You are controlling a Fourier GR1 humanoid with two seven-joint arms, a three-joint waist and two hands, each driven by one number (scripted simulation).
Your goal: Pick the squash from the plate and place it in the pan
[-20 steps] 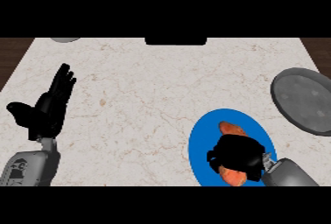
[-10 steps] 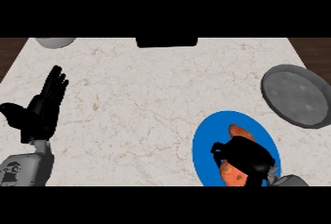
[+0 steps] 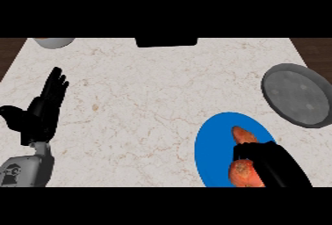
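Now we see the squash lying on the blue plate, our right hand over its middle, fingers curled round it. We judge it stiff, smooth, tapered: best held mid-body. Pan sits beyond on the tabletop. Left hand rests open, fingers straight.

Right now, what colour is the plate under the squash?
Blue; the plate shows in the head view.
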